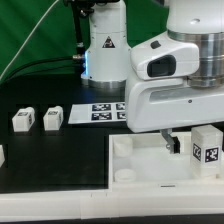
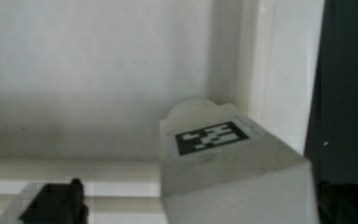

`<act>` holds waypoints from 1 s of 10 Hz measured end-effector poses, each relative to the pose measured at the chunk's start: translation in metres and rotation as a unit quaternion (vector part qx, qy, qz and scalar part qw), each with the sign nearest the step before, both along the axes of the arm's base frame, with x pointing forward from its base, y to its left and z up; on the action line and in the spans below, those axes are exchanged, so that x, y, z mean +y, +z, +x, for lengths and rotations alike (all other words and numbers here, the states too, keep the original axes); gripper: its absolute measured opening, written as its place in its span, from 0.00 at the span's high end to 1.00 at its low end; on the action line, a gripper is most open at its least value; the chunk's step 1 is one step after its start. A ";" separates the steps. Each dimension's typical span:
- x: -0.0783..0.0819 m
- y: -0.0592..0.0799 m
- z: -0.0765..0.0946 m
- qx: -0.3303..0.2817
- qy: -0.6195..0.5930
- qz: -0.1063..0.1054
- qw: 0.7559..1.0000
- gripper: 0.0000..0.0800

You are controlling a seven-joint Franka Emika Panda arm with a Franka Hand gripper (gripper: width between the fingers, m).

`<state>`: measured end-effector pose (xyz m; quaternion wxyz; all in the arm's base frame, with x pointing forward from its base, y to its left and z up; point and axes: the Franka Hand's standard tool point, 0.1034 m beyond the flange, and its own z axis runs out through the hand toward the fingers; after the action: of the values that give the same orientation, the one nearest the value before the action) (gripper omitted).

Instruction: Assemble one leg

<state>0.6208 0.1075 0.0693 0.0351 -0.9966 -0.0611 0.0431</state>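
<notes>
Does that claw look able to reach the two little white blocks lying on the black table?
Probably yes. The two legs lie in the open on the table, nothing over them. The gripper hangs above the white tray, off toward the exterior view's right.

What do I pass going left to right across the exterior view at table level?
A part cut off at the left edge → first loose leg → second loose leg → marker board → end effector over the tray → leg standing at the tray's right end.
</notes>
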 end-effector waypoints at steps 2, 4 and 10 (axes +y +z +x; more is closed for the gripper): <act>-0.004 0.000 0.001 -0.002 0.028 0.002 1.000 0.19; -0.004 -0.001 0.000 -0.001 0.028 0.002 1.000 0.35; -0.005 -0.001 0.000 0.000 0.012 0.000 1.000 0.64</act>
<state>0.6210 0.1029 0.0678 0.0346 -0.9958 -0.0732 0.0435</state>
